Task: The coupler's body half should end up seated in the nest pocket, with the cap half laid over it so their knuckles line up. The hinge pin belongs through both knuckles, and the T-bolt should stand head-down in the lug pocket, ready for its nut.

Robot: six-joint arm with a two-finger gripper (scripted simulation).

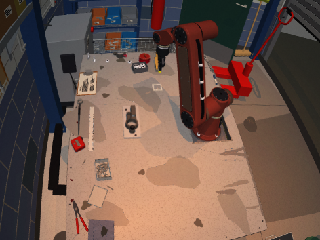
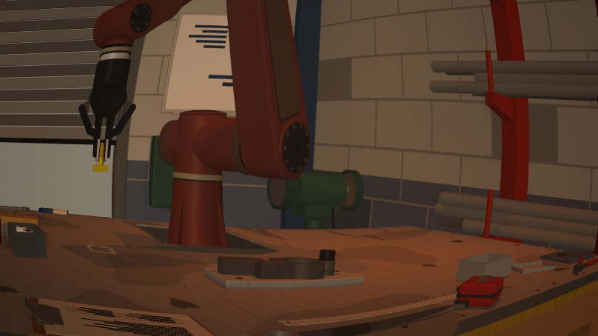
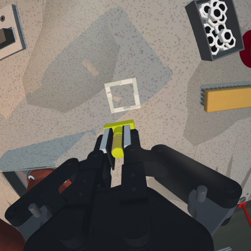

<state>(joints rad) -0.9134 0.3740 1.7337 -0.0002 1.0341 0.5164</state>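
Observation:
The yellow T-bolt [image 3: 118, 138] hangs head-down from my gripper [image 3: 116, 140], which is closed on its threaded shank high above the far part of the bench [image 2: 100, 156] [image 1: 159, 67]. Directly below it a small white square outline [image 3: 122, 94] is marked on the bench top. The light nest plate [image 1: 131, 121] lies well away toward the bench's middle, carrying the dark coupler halves [image 2: 288, 267] laid one over the other. A dark round pin head [image 2: 327, 255] stands at the coupler's right end in the second side camera. The lug pocket itself cannot be made out.
My red arm's base [image 1: 207, 130] stands right of the nest plate. A tray of white nuts [image 3: 216, 28] and an orange-backed brush [image 3: 228, 98] lie near the square outline. A saw blade [image 1: 91, 128], a red box [image 1: 78, 143] and a screw tray [image 1: 102, 168] line the left edge.

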